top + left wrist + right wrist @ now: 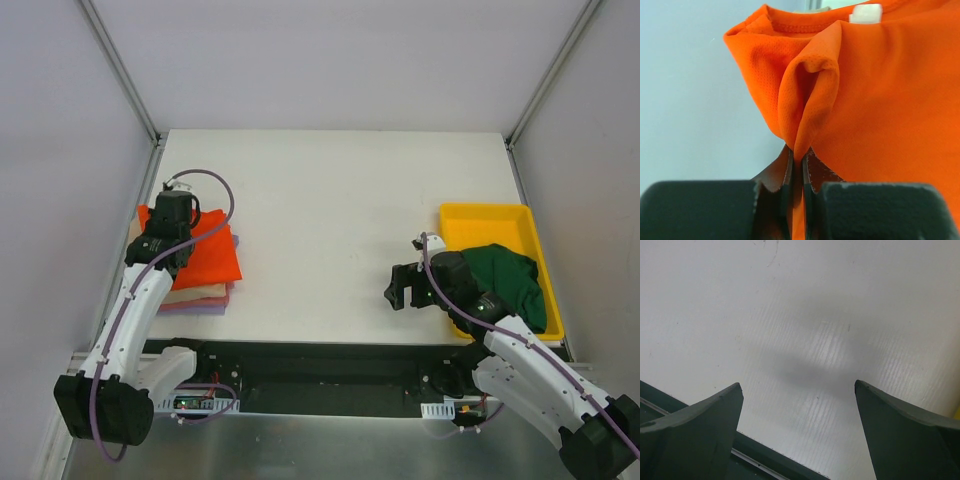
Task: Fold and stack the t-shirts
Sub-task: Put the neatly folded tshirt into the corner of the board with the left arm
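A bright orange-red t-shirt [208, 250] lies folded on top of a stack at the table's left, over tan [190, 294], pink [205, 301] and lavender [205, 309] folded shirts. My left gripper [168, 213] is over the stack's far left corner, shut on a pinched fold of the orange-red shirt [805, 100] near its collar. A dark green t-shirt [512, 282] lies crumpled in the yellow tray [485, 217] at the right. My right gripper [402, 290] is open and empty, just left of the tray, above bare table [805, 330].
The table's near edge and a dark metal rail [775, 460] run just below my right fingers [705, 420]. White walls enclose the table on the left, back and right. The white tabletop [330, 200] lies between the stack and the tray.
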Controlling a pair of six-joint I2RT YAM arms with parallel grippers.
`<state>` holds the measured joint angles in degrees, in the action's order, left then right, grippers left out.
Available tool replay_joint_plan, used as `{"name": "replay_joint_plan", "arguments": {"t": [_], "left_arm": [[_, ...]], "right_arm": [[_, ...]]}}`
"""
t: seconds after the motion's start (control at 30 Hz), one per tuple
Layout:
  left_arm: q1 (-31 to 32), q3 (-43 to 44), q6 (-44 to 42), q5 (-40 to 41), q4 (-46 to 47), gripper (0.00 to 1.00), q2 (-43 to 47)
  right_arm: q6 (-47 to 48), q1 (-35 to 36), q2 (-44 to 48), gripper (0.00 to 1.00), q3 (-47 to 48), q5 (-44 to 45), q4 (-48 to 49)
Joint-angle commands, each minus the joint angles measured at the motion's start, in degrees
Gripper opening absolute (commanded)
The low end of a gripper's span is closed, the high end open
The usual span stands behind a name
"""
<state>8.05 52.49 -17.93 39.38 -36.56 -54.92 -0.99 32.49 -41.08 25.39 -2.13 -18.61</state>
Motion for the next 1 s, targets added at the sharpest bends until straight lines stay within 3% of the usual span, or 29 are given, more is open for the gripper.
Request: {"name": "replay_joint_plan", "arguments": {"t": [0.0, 0.2, 0.33, 0.47, 0.73, 0.8, 0.83, 0.9, 0.93, 0.97], "left_arm": [[-5.7, -1.6, -8.0, -1.0, 12.7, 0.00, -0.8], [-7.6, -7.7, -18.5, -7.3, 22.7, 0.00, -1.1], [-11.1, -8.9, -19.2, -14.4, 24.2, 0.00, 1.1], [-15.2, -10.4, -23.7, -13.0, 27.9, 0.00, -0.5], [-22.2, -14.4, -23.8, -24.1, 32.1, 0.00, -0.8], [-22.8, -15.0, -24.3, -23.1, 33.4, 0.00, -1.2], [-22.9, -15.1, -24.8, -22.2, 34.1, 0.04, -1.4], [-22.9, -15.1, -24.6, -21.2, 36.2, 0.33, -1.4], [-22.9, -14.6, -23.8, -20.7, 36.3, 0.80, -1.6], [-23.0, -13.7, -23.0, -20.4, 36.3, 0.99, -1.7]], "right_arm": [[0.1, -0.1, -0.1, 0.96, 0.1, 0.8, 1.6], [-0.1, -0.1, 0.3, 0.96, -0.1, 1.3, 1.4], [-0.1, -0.1, 0.4, 0.96, 0.0, 1.3, 1.1], [-0.1, -0.1, 0.5, 0.96, 0.1, 1.7, 0.9], [-0.2, -0.1, 1.2, 0.96, -0.1, 1.8, 0.7], [-0.2, -0.1, 1.0, 0.96, 0.0, 1.8, 0.7], [-0.2, -0.1, 0.7, 0.96, 0.0, 1.8, 0.7], [-0.2, -0.1, 0.7, 0.96, 0.1, 1.8, 0.8], [-0.2, -0.1, 0.6, 0.96, 0.1, 1.8, 0.8], [-0.2, -0.1, 0.6, 0.96, 0.1, 1.8, 0.8]]}}
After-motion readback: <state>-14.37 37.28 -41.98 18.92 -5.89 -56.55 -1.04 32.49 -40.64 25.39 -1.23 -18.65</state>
